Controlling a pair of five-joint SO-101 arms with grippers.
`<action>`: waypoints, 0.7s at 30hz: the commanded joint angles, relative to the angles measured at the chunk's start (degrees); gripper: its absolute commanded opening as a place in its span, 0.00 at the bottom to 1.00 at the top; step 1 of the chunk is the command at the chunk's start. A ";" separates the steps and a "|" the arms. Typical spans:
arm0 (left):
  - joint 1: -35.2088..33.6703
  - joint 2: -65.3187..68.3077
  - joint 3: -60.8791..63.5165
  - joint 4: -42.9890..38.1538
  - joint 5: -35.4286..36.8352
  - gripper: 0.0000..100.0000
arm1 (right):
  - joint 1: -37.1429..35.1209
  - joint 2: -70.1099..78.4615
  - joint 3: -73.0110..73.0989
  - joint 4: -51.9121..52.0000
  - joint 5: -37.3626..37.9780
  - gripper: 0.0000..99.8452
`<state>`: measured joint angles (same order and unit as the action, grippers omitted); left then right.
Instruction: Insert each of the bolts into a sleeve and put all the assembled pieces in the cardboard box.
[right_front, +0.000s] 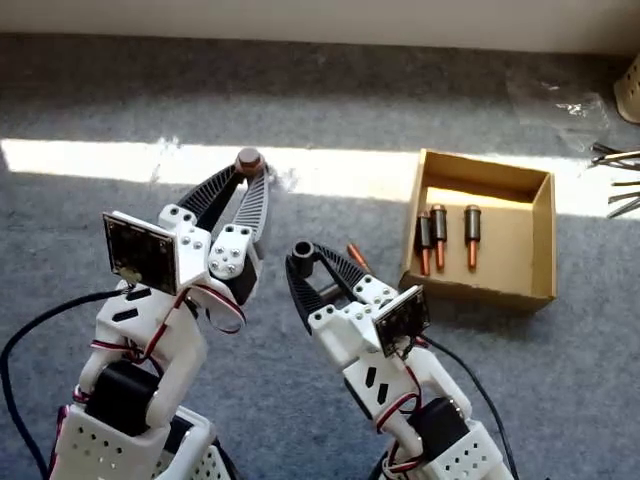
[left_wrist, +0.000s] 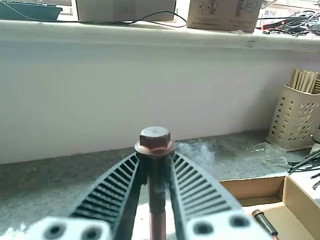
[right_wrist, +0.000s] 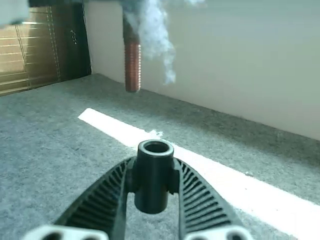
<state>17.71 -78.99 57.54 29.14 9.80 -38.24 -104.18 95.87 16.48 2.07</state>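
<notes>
Copper-toned bolt (left_wrist: 154, 145) hangs head-up in the left gripper (left_wrist: 156, 160), jaws pinching its shank, off to one side of the black sleeve (right_wrist: 153, 190) clamped by the right gripper (right_wrist: 153, 167). If the axes stay misaligned, the threads could catch the sleeve's rim and twist either piece askew.

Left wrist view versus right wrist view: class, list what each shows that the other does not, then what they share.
Left wrist, not right: the left gripper shut on the bolt below its hex head, a corner of the cardboard box with a piece lying inside, and a slotted holder of sticks. Right wrist, not left: the right gripper shut on the sleeve, its bore visible. Shared: the bolt, whose threaded end appears beyond the sleeve, the grey carpet and the white wall.
</notes>
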 joint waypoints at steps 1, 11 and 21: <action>3.82 -0.92 -0.57 -2.20 -0.35 0.01 | 0.57 -1.19 5.49 0.13 -0.18 0.00; 9.71 -0.92 1.10 -2.20 -0.35 0.01 | 0.57 -1.19 5.49 2.68 0.00 0.00; 9.98 -0.92 3.03 -2.29 0.00 0.01 | 0.57 -1.19 5.49 2.68 0.00 0.00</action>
<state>26.68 -78.99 60.88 28.62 9.80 -38.24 -104.18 95.87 19.12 2.07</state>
